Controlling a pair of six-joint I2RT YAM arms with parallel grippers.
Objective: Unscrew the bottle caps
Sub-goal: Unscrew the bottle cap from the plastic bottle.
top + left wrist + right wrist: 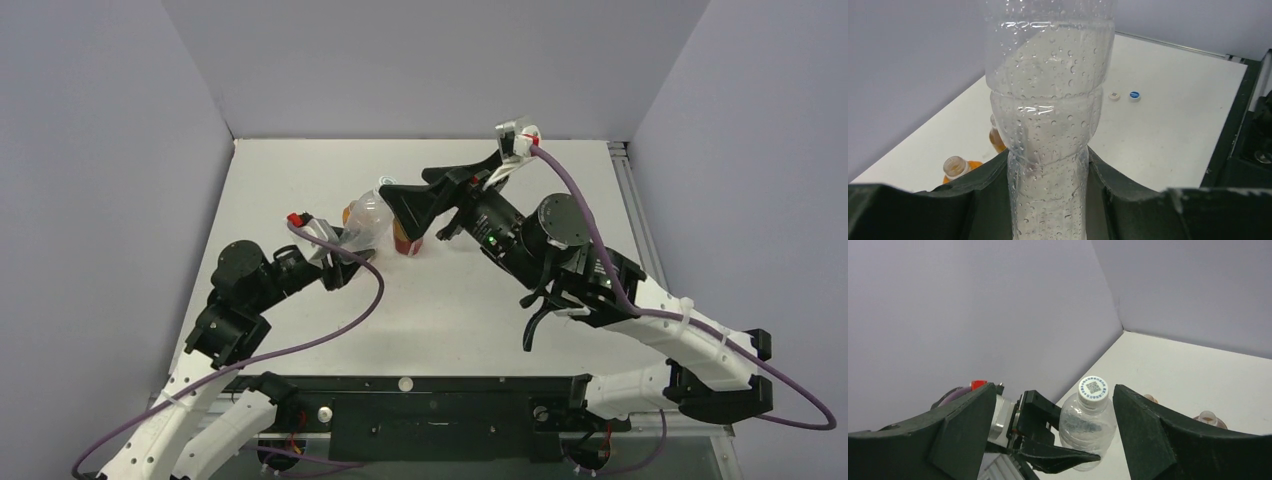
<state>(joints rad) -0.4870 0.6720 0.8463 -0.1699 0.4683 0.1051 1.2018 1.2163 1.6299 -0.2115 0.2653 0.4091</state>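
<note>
My left gripper (345, 258) is shut on the lower body of the clear bottle (1048, 125), holding it tilted above the table. The bottle's white cap (1093, 388) with printed blue text is still on its neck. My right gripper (1054, 390) is open around that cap, its fingers (1143, 425) on either side without touching it. An orange bottle (955, 169) with a bare open neck stands behind, and a reddish-brown bottle (408, 245) stands under the right gripper (400, 208). A white cap (1114, 96) and a blue cap (1134, 95) lie loose on the table.
The white table (480, 320) is walled by grey panels at the back and both sides. A black rail (420, 400) carries the arm bases along the near edge. Purple cables trail from both wrists.
</note>
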